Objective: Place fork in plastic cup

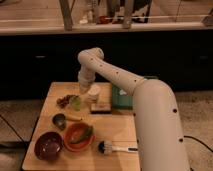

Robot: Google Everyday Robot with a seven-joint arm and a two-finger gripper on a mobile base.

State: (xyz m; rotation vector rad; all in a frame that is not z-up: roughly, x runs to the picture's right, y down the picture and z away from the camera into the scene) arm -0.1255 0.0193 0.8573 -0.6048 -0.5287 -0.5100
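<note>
The gripper [83, 89], seemingly just above plastic cup [75, 103].

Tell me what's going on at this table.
A white robot arm reaches over the wooden table, its pincer low at the far side, beside the white cup and close to the small green cup. The fork meant for the green cup cannot be made out. A red bowl, an orange bowl and a brush lie at the near edge.
</note>
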